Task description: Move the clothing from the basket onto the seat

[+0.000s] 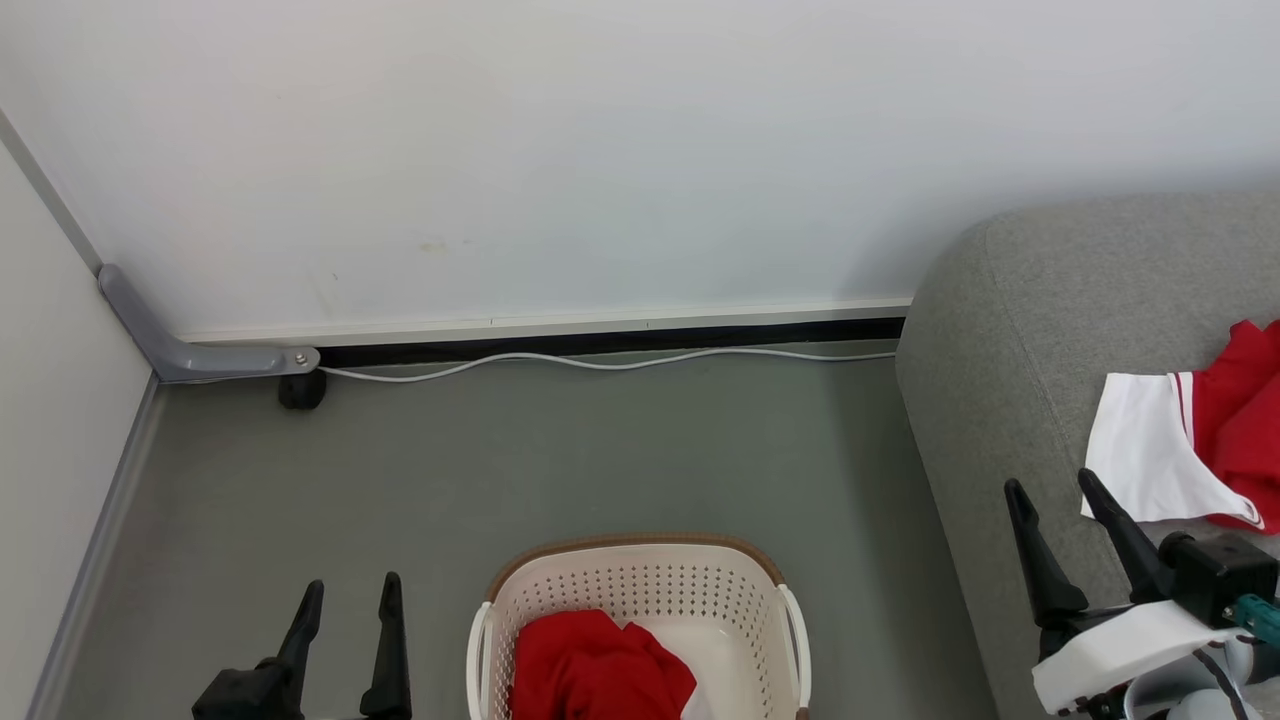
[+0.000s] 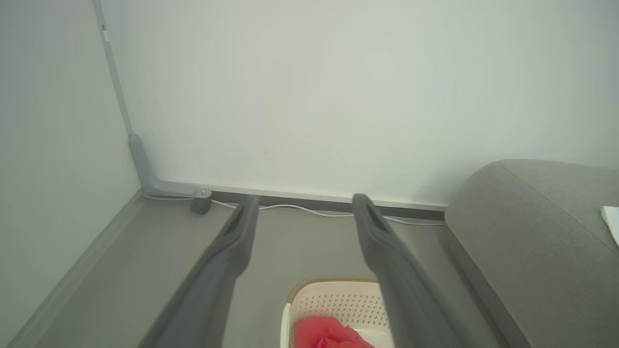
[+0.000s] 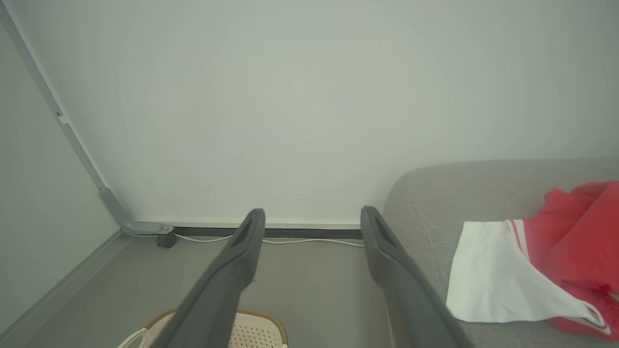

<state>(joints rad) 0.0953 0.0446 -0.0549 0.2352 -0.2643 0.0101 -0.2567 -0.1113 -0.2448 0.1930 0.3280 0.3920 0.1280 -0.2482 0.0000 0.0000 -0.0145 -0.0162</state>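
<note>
Head view: left end effector [image 1: 353,583] and right end effector [image 1: 1050,482] gape wide and empty, likely poised for the red garment [image 1: 595,660] in the laundry basket [image 1: 630,543], bottom centre; the striped garment [image 1: 1150,450] lies on the sofa [image 1: 1000,330].

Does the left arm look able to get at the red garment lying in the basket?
Probably yes: the left tool stands open beside the basket, whose top is uncovered, and the red garment lies exposed inside with nothing between.

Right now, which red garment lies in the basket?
The red garment, bunched in the basket. The white-panelled garment lies on the sofa.
</note>
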